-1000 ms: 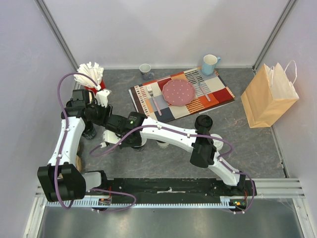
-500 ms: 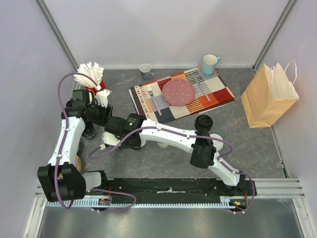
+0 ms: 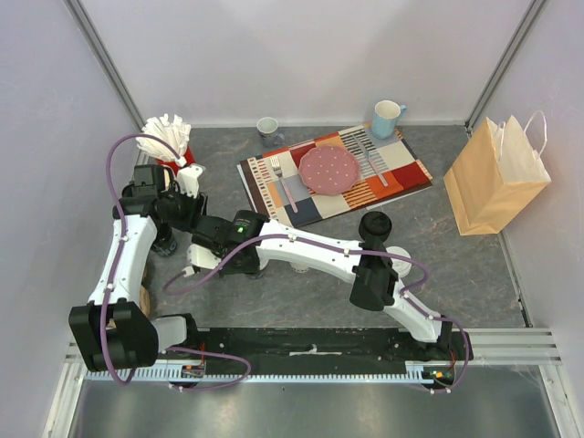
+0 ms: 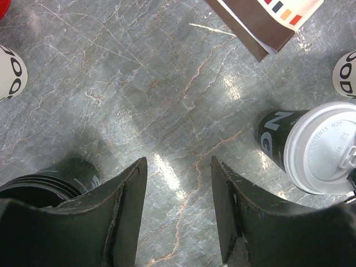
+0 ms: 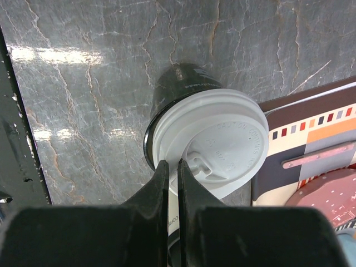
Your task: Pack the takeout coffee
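The black takeout cup with a white sip lid [image 5: 214,142] stands on the grey table, and my right gripper [image 5: 173,166] is shut on the near rim of that lid. The same cup [image 4: 311,146] shows at the right of the left wrist view. From above, my right gripper [image 3: 206,248] covers most of it. A stack of black lids [image 3: 375,224] stands beside white lids near the right arm's elbow. My left gripper [image 4: 178,167] hangs open over bare table, left of the black cup, with nothing between its fingers; from above, my left gripper [image 3: 185,210] sits just beyond the right wrist.
A tan paper bag [image 3: 497,178] stands at the right. The striped placemat [image 3: 401,173] holds a pink plate [image 3: 329,169], a fork and a knife. Mugs [image 3: 387,117] stand at the back. A stack of black cups [image 4: 50,181] and a white cup [image 4: 11,72] flank my left gripper.
The right wrist has crept slightly left and nearer over the black cup, hiding more of its white lid from above. The left arm has not moved.
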You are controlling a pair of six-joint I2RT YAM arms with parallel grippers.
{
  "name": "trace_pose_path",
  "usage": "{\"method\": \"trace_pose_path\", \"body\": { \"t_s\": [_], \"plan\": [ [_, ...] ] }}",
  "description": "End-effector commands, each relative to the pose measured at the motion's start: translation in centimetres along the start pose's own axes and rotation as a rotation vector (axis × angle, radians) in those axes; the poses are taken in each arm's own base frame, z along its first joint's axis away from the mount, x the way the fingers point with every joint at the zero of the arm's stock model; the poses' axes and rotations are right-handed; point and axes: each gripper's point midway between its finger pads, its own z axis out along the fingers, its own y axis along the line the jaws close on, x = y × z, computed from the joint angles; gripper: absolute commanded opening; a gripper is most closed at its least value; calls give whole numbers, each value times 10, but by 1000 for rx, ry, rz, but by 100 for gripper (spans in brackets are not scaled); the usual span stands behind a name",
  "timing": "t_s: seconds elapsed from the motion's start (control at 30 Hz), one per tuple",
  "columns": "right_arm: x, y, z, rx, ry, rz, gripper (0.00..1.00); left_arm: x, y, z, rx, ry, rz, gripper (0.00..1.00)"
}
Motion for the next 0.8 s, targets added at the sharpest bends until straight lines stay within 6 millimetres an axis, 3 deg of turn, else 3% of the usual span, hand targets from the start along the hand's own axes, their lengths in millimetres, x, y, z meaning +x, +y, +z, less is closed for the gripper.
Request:
{"method": "trace_pose_path", "body": {
  "t_s": [0.0, 0.23, 0.4, 0.77],
  "plan": [
    [-8, -6, -15, 27, -41, 12, 7, -10, 1, -3, 8, -37, 48, 57],
    [-12, -1, -10, -3, -53, 8, 8, -9, 1, -2, 12, -33, 47, 56],
    [-23, -1, -22, -18, -111, 3, 8, -8, 0, -1, 15, -30, 45, 56],
    [-8, 3, -13, -18, -45, 18, 7, -9, 0, -2, 13, -35, 51, 56]
  ]
}}
